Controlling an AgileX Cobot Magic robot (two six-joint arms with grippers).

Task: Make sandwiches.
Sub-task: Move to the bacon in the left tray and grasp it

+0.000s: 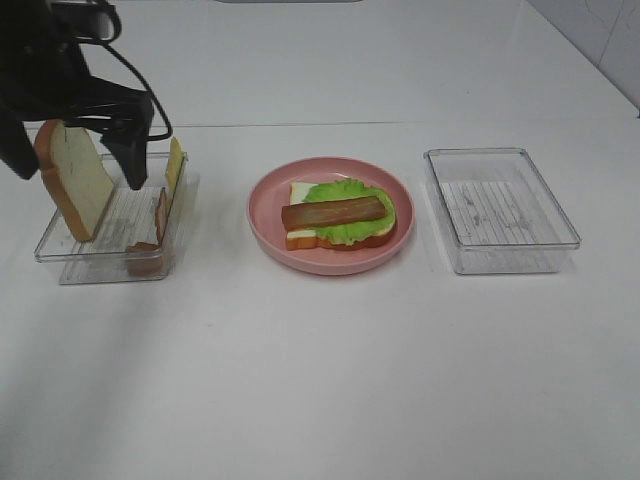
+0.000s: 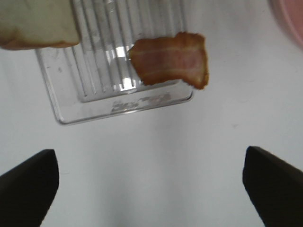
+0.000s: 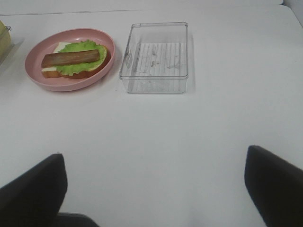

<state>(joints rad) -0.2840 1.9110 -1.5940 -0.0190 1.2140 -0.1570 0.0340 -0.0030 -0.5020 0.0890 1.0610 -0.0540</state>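
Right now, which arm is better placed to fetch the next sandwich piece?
Left. The open left gripper hovers over the left tray, which holds the bread slice, cheese and a meat strip. The right gripper faces only the empty right tray and the plate.

Diffuse, even light falls from above on the white tabletop [image 1: 320, 380]. Shadows are faint: a soft grey patch near the clear plastic rectangular tray [image 1: 110, 230]. In the left wrist view, glare glints on its ribbed floor; the reddish-brown meat strip [image 2: 170, 59] is slightly blurred.
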